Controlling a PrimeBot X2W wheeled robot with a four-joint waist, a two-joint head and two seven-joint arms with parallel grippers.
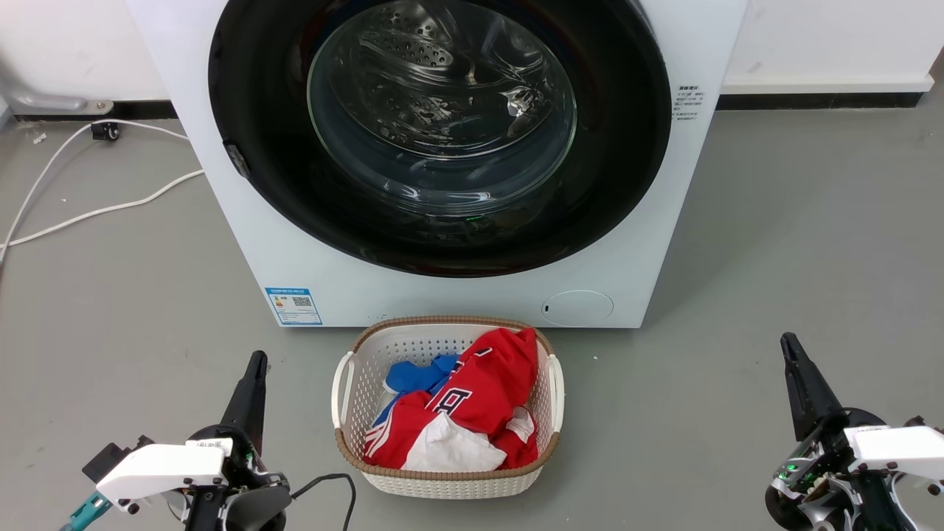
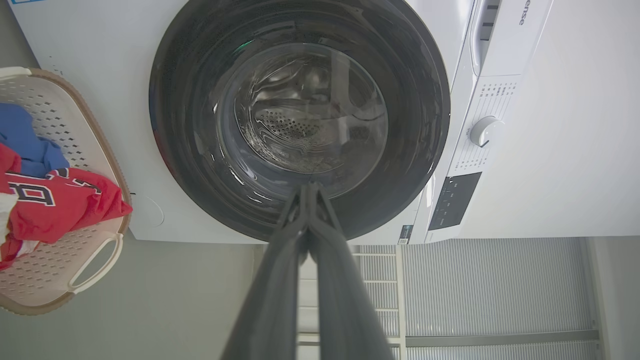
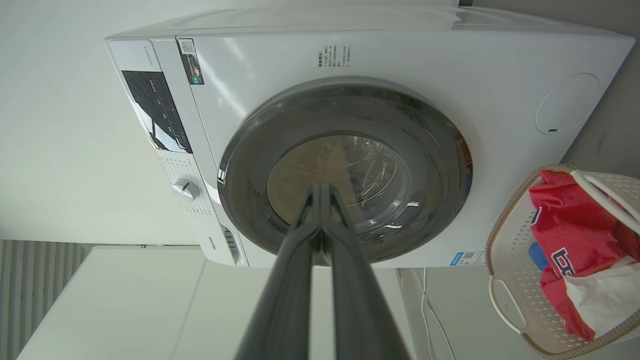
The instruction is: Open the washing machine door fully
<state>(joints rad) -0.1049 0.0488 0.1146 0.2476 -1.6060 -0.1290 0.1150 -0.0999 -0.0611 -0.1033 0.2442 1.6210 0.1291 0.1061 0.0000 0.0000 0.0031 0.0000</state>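
Note:
The white washing machine stands straight ahead on the floor. Its round glossy black washing machine door lies flush against the front, closed, with the steel drum showing through the clear glass centre. In the wrist views the door faces each camera from a distance. My left gripper hangs low at the lower left, fingers pressed together, empty. My right gripper hangs at the lower right, also shut and empty. Both are well short of the machine; their fingertips meet in the wrist views.
A white laundry basket with red, blue and white clothes sits on the floor right before the machine, between my grippers. White cables trail over the grey floor at the left. Wall and skirting run behind.

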